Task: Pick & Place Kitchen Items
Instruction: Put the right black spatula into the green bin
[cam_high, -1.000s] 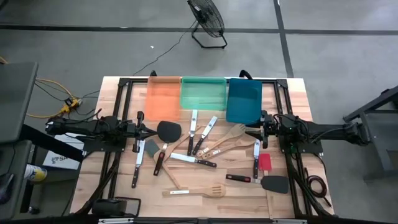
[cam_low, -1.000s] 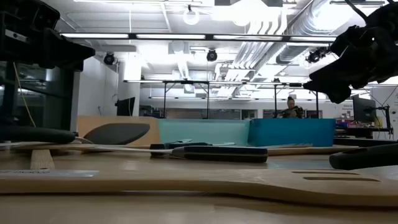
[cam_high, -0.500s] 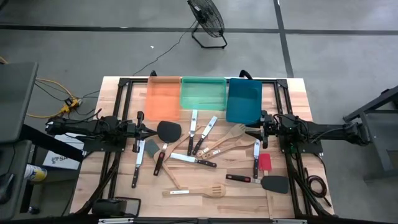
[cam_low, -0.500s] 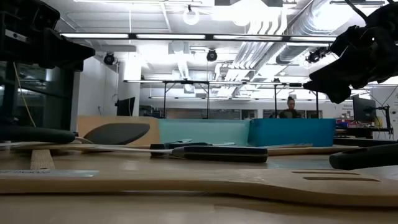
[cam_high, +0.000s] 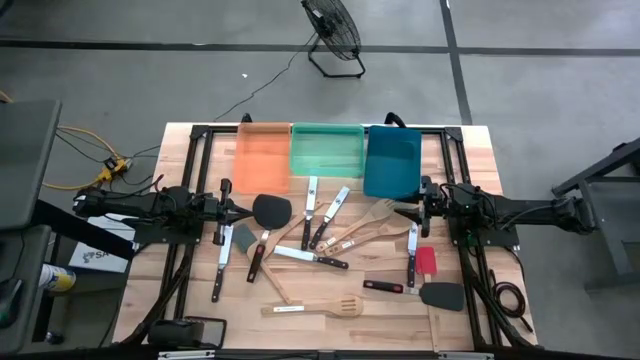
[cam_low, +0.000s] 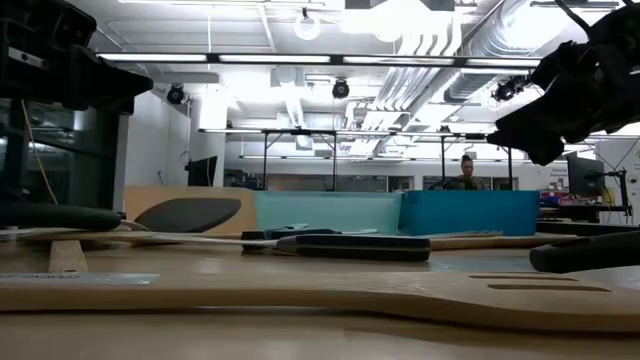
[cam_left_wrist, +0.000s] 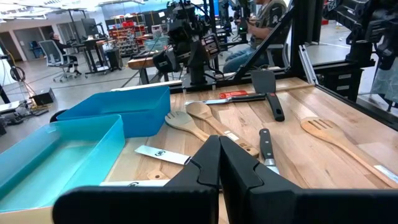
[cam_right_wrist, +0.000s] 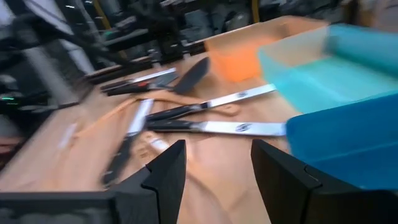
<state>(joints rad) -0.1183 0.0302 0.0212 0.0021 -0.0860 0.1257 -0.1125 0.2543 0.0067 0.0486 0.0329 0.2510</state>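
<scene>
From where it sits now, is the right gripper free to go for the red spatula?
Probably yes. The right gripper hangs open and empty well behind the red spatula, which lies flat with a black turner across its handle; a black-handled knife lies close beside it.

utensils (cam_high: 320, 235) crowding table centre, trays (cam_high: 326, 150) lining far edge

Colours on a pale wooden table (cam_high: 190, 300)
Orange tray (cam_high: 263, 155), green tray (cam_high: 326, 150) and blue tray (cam_high: 392, 160) are seen; a red spatula (cam_high: 426, 261) and black-handled knives (cam_high: 312, 257) are shown.

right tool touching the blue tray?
Apart. In the right wrist view the right tool stands open with a wooden utensil on the table seen between its fingers; the blue tray lies beyond it, a gap showing.
</scene>
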